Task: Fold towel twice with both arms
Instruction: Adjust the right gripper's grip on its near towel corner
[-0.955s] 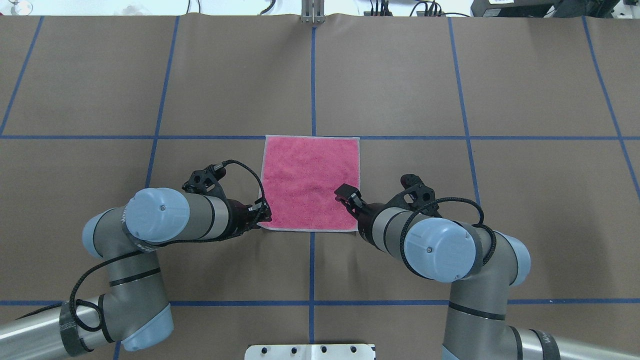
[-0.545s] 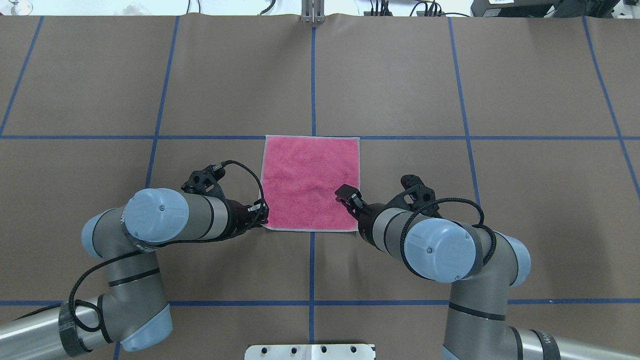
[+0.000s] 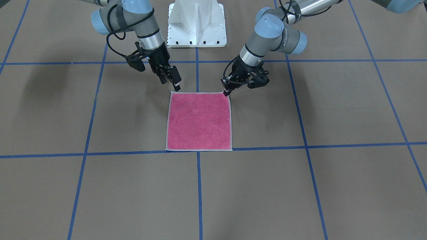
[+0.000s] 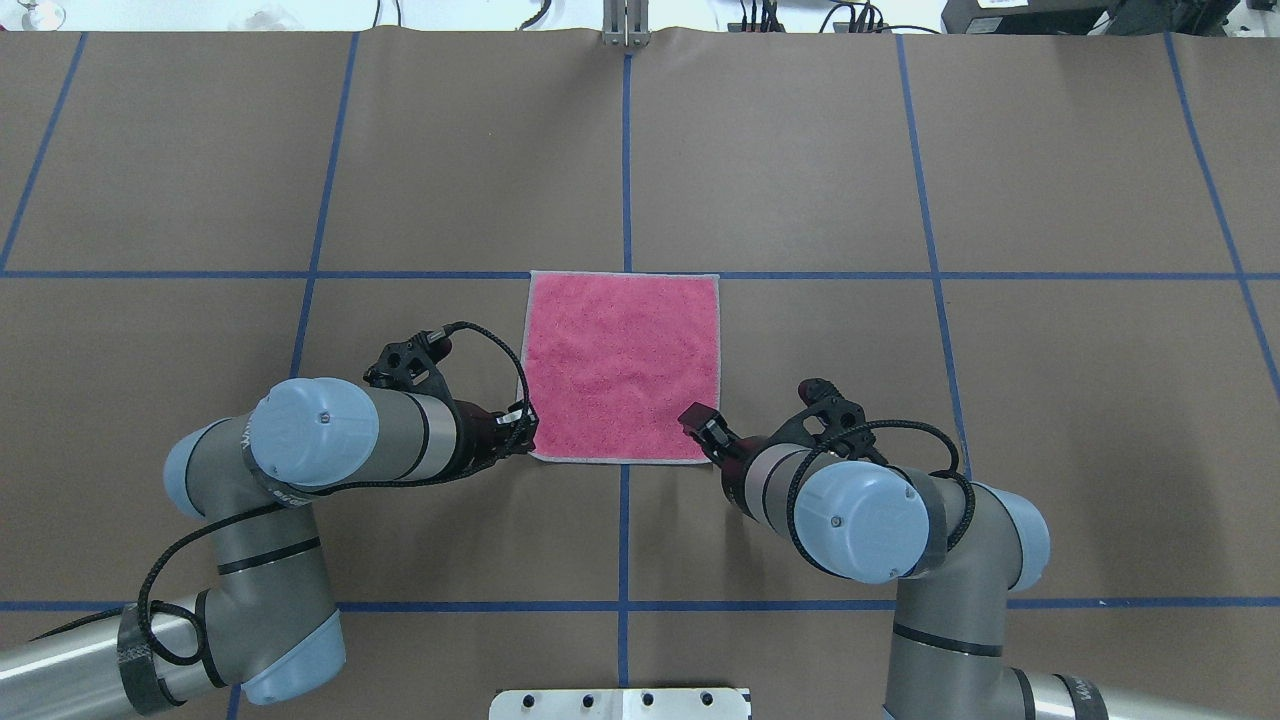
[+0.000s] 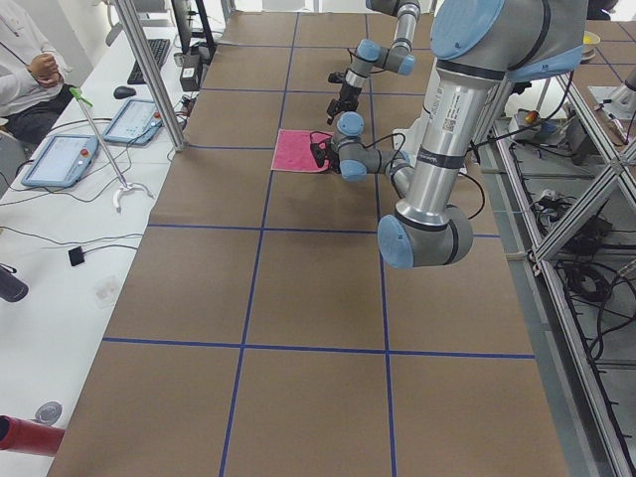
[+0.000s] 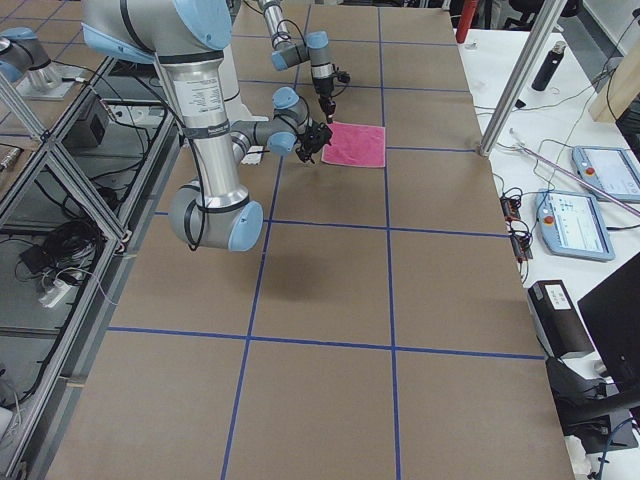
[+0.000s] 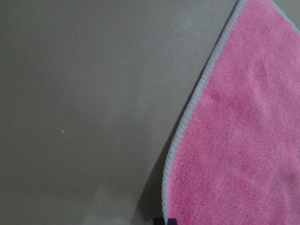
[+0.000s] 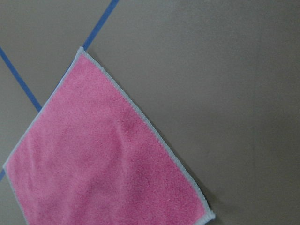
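The towel (image 4: pixel 625 365) lies flat on the brown table, pink-red face up, its pale hem showing all round (image 3: pixel 199 121). My left gripper (image 4: pixel 527 437) is low at the towel's near left corner and looks shut on the hem there (image 3: pixel 227 92). In the left wrist view, the towel's edge (image 7: pixel 187 117) casts a shadow as if slightly raised. My right gripper (image 4: pixel 706 428) hovers open just above the near right corner (image 3: pixel 173 85), holding nothing. The right wrist view shows the towel (image 8: pixel 98 159) from higher up, with no fingers in frame.
Blue tape lines (image 4: pixel 625 150) grid the table. The white bolted pedestal (image 3: pixel 196 23) stands between the arm bases. A side bench with tablets (image 5: pixel 60 159), a metal post (image 5: pixel 149 70) and a seated person (image 5: pixel 25 75) runs along the far side.
My right gripper has drawn back from over the towel's right part to its near right corner. The left gripper has barely moved, and the corner under it has shifted slightly inward.
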You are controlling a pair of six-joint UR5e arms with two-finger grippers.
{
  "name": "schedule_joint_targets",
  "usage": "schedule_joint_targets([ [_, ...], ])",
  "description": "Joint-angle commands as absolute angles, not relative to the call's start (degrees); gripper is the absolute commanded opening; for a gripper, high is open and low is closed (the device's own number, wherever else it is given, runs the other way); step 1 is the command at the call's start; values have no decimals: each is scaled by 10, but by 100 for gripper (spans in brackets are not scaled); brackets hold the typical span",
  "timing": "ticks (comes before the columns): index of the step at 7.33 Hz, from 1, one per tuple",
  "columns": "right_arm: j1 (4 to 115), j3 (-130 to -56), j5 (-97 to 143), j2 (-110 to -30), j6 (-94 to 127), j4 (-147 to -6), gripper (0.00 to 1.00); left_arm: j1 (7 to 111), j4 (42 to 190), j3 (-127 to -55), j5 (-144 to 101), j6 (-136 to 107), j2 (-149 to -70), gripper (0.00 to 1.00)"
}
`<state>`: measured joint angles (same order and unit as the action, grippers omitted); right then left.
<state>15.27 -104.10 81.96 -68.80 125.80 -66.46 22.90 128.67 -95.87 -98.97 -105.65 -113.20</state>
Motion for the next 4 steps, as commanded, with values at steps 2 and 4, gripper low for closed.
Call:
schedule_joint_targets([
  [2,147,-1024,818,-685,1256,-670,87,229,1287,-959,-990,-1056,-1133,0],
  [4,148,-1026,817,-673,1263,-665,53,229,1287,-959,-990,-1056,-1133,0],
])
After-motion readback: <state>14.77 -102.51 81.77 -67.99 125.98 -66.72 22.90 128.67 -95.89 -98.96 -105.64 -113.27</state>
